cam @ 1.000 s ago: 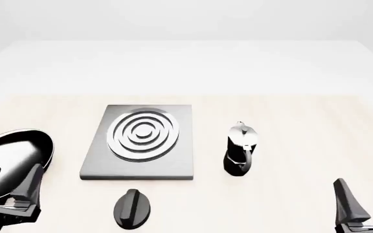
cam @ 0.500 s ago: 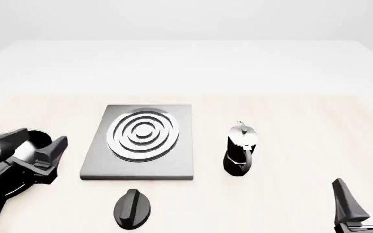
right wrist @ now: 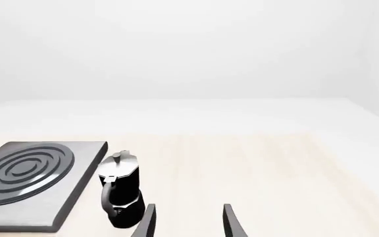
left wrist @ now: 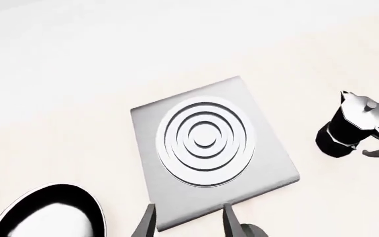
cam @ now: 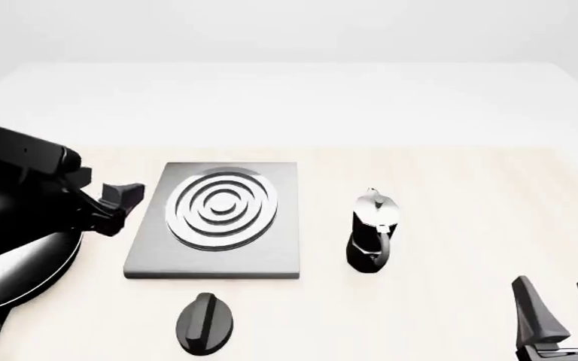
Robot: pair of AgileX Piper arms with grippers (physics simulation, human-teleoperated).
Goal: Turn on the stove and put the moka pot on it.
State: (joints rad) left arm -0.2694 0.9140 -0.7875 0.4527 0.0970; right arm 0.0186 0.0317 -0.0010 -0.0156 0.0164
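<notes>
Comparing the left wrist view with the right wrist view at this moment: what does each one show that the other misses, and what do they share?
Only the left wrist view shows the frying pan, plus a sliver of the knob beside the left pincer, which is open and empty. Only the right wrist view shows the right pincer, also open and empty, and the bare table stretching beyond it. Both show the stove and the upright moka pot standing beside it, not on it.
</notes>
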